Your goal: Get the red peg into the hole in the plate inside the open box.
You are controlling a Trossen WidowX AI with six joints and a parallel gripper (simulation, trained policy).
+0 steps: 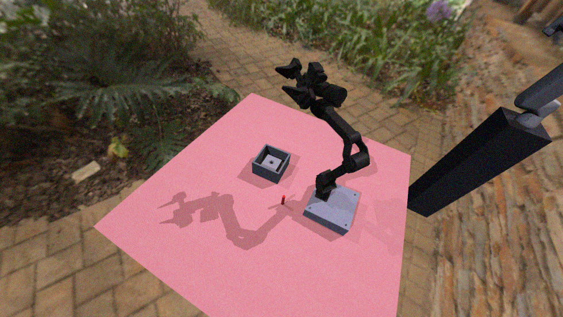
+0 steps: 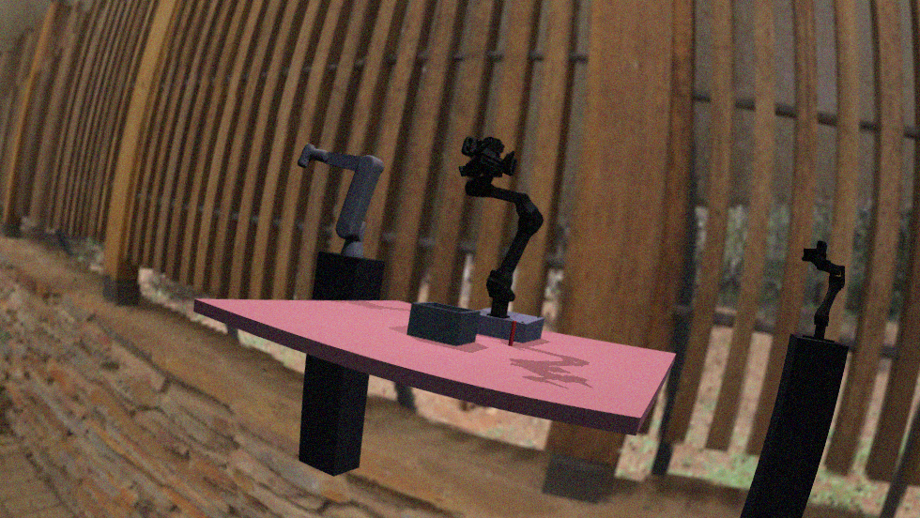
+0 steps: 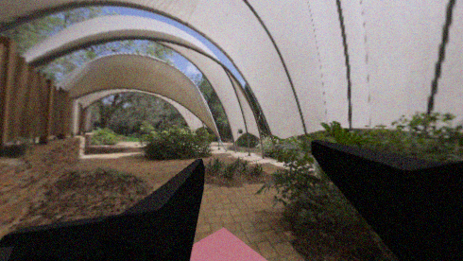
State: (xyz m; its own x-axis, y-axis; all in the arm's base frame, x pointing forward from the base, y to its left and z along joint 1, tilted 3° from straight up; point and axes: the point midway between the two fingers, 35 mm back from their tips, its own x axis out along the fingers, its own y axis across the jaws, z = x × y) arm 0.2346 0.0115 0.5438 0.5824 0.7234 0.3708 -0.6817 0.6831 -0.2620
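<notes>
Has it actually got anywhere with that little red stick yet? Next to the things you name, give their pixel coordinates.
Nothing looks done: the red peg (image 1: 282, 200) (image 2: 512, 333) stands on the pink table (image 1: 251, 275) (image 2: 270, 321), outside the open box (image 1: 264, 171) (image 2: 441, 323). Nothing is in hand: the claw (image 1: 278, 78) (image 3: 257, 155) is open, raised high. Left: grasping the peg, lowering it into the box, and filling the plate's hole (image 1: 271, 162), visible and unfilled.

Matte-black jointed robot arm, centre-right in top view, w/ chunky blk joints, open-loop elbow link & pointed, wedge-shaped blk gripper fingers.
</notes>
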